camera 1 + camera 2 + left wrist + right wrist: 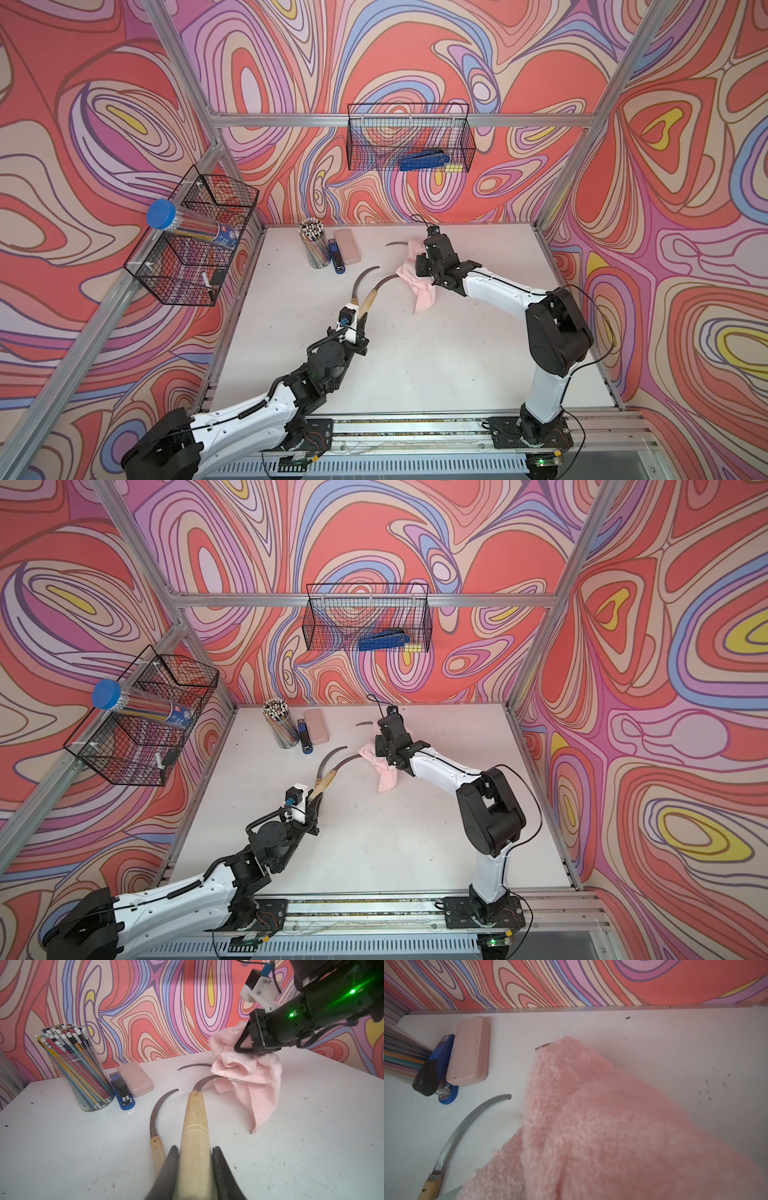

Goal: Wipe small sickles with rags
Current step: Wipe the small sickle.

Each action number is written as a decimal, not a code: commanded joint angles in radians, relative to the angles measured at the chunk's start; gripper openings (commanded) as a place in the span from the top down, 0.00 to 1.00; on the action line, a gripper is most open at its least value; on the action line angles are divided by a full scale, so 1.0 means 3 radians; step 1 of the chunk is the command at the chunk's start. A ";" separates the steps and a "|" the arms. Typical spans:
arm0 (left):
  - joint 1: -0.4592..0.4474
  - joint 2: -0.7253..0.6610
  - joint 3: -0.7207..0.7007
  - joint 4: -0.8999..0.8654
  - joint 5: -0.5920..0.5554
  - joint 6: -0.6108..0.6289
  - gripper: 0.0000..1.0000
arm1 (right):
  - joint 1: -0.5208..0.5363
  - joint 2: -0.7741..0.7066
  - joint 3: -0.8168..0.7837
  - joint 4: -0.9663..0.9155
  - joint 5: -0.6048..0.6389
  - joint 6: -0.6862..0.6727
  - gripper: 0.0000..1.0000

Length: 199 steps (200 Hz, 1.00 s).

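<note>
Where rag (247,1076) drapes, held sickle (195,1118) tip hidden, far sickle (193,1065) half-hidden

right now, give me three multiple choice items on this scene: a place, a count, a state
1. The smooth pink rectangular case lies: A beside the blue stapler; B on the floor; C inside a drawer.
2. How many curved dark grey sickle blades show? A one; B five; C three.
3. The left hand is: A open; B shut on a pale wooden sickle handle; C shut and empty.
Answers: A, they sit side by side; C, one held, one lying beside it, one behind the fluffy pink cloth; B, both fingers clamp the handle.
</note>
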 commanded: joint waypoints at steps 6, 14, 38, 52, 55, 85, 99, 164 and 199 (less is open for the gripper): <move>0.0015 0.0014 0.0038 0.0114 -0.0235 0.0016 1.00 | 0.0343 -0.0116 0.0028 -0.0009 0.0581 -0.0257 1.00; 0.0016 0.0027 0.0038 0.0114 -0.0251 0.0012 1.00 | 0.0423 -0.0143 0.0026 -0.0012 0.0794 -0.0288 1.00; 0.0015 0.0037 0.0046 0.0110 -0.0266 0.0007 1.00 | 0.0541 -0.0204 0.0022 -0.0059 0.1191 -0.0328 1.00; 0.0015 0.0040 0.0051 0.0109 -0.0271 0.0007 1.00 | 0.0573 -0.0215 -0.0012 -0.0056 0.1299 -0.0356 1.00; 0.0013 0.0042 0.0051 0.0109 -0.0271 0.0007 1.00 | 0.0574 -0.0214 -0.0017 -0.0053 0.1307 -0.0356 1.00; 0.0013 0.0112 0.0086 0.0099 -0.0380 0.0001 1.00 | 0.0569 -0.0591 -0.0341 0.0229 0.0913 -0.0354 1.00; 0.0011 0.0134 0.0095 0.0100 -0.0415 0.0002 1.00 | 0.0569 -0.0732 -0.0425 0.0199 0.1065 -0.0274 1.00; 0.0020 -0.0012 0.0153 -0.0201 -0.0411 -0.0181 1.00 | 0.0166 -0.1207 -0.1092 0.0273 0.1213 0.0067 1.00; 0.0017 -0.0074 0.0417 -0.0989 -0.0358 -0.0972 1.00 | 0.0177 -0.1493 -0.1403 0.0426 0.0900 0.0154 1.00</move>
